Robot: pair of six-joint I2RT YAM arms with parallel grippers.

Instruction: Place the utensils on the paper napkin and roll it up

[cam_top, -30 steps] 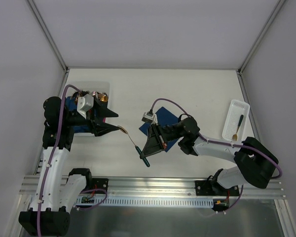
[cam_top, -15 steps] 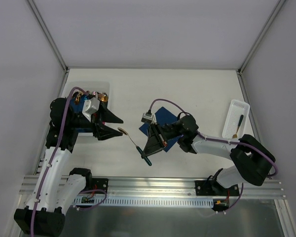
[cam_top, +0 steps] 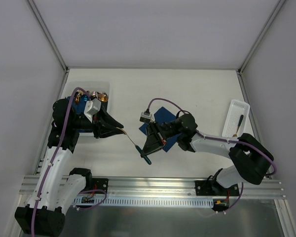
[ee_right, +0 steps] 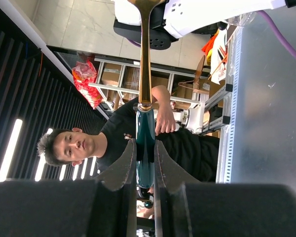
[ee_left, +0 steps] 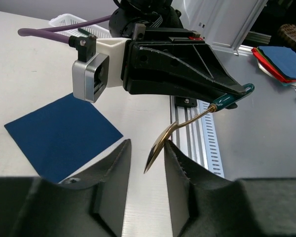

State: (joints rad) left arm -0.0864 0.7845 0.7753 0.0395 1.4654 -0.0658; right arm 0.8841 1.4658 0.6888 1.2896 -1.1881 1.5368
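Moved: left gripper [cam_top: 117,128] has pushed in toward centre frame, and its jaws have narrowed about the bowl of the slim spoon with coppery-gold bowl and dark teal handle [cam_top: 133,143]; the right arm has hardly shifted.
Upper left: clear plastic tub [cam_top: 71,91] with thick dark blue rolls.
Left gripper: part-open, with fingers [ee_left: 113,173] flanking the gold bowl and a sliver of gap on one side; no firm pinch shows yet.
Spoon: in mid-air left of centre, slanting from bowl at upper left to handle at lower right, beside the napkin rather than over it.
Right gripper [ee_right: 144,143]: clamped on the teal handle.
Centre: thin navy-blue square paper napkin [cam_top: 166,117] lies flat, partly hidden under the right arm; its visible part is bare.
Right edge: white slotted basket [cam_top: 230,111] holds one utensil with a dark handle [cam_top: 240,122] and a gold head [cam_top: 235,134].
Done: one piece picked up, seemingly mid hand-over.
Left: lay the spoon down, fetch the other piece, and roll.
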